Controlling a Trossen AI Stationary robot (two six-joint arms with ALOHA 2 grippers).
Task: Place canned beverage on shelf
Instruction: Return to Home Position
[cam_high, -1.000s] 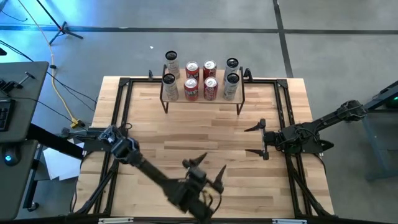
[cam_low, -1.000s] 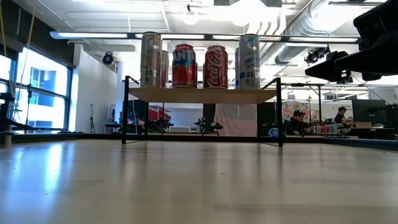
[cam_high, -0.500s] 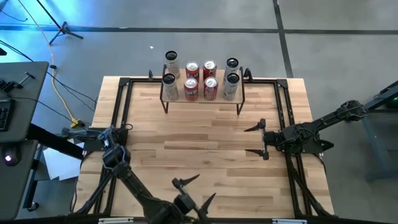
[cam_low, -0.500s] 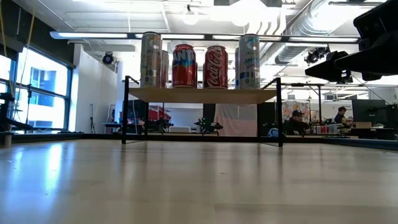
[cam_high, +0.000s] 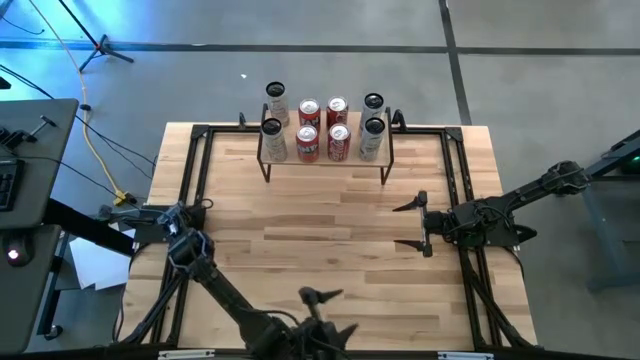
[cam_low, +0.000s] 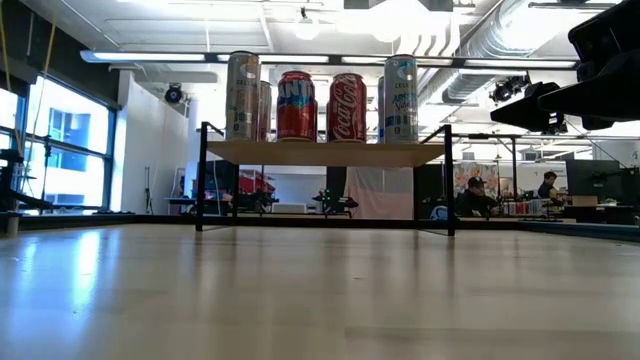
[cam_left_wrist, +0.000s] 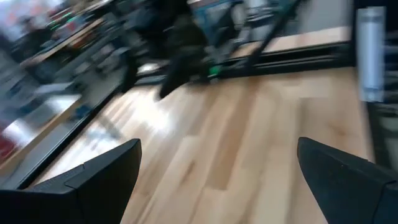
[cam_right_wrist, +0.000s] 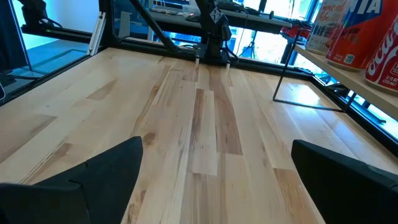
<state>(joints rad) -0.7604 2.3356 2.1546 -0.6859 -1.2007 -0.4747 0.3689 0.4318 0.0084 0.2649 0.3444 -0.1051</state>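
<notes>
I am judging the loading finished: eight cans are standing in two rows of four on the shelf, and nothing is lying loose on the table.

The left gripper is hanging high over the table's near edge with its fingers spread wide and holding nothing. The shelf is well apart from it, straight across the table. The right gripper is waiting just inside the right-hand rail, also wide and empty. The shelf is standing off to the side of its fingers, toward the far edge, near enough that the right wrist view is catching one end of it.

What I am worrying about is the way home. With the fingers open so wide, the left gripper could catch the black rails or the table edge below it if the arm is folding too low. The cans are tall and are standing with clear gaps between them. I am expecting that one bump on the shelf's thin legs, most likely from the right arm if it is swinging toward that side, would tip several cans. The back row is sitting close to the board's far edge.

The table is pale wood planks and is looking flat and smooth. Around it I am seeing a grey concrete floor, a yellow cable, large windows and a person sitting far behind the shelf.
</notes>
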